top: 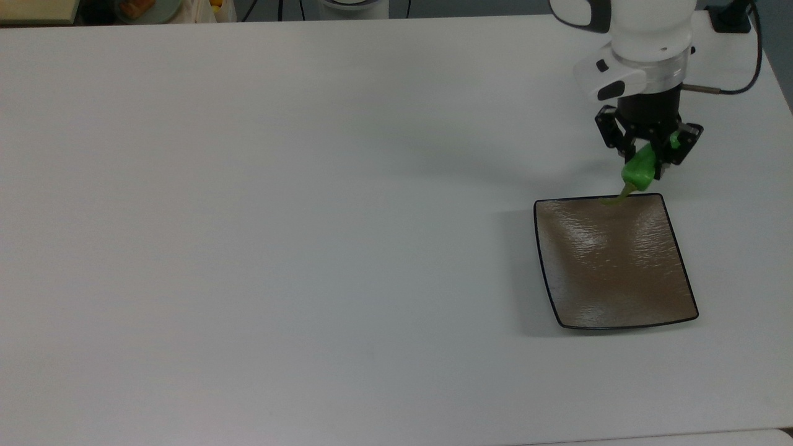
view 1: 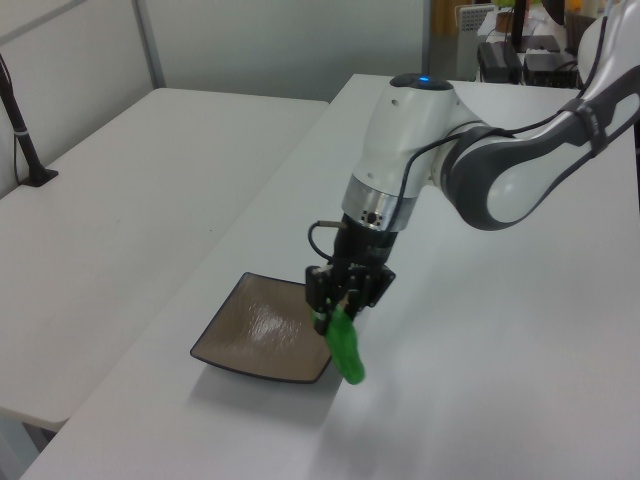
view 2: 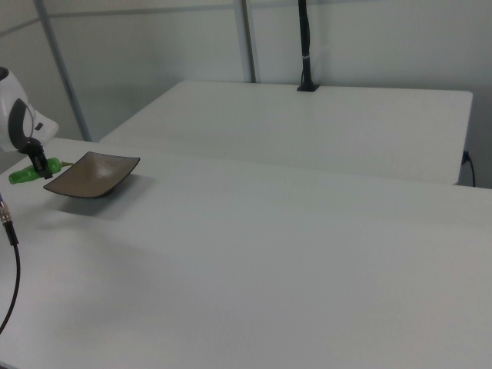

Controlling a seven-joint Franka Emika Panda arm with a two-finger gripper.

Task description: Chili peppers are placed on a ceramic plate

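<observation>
Claw [top: 648, 158] grips the chili pepper [top: 639, 171] at the ceramic plate [top: 613, 263] edge

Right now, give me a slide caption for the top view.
Gripper carries the green chili pepper, stem over the far rim of the square brown plate.

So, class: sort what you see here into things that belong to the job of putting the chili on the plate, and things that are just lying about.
Part of the job:
- gripper, shut on the chili pepper
- chili pepper
- ceramic plate

Just lying about:
- black cable by the arm
- clutter beyond the table's far edge
- black post on the neighbouring table
</observation>
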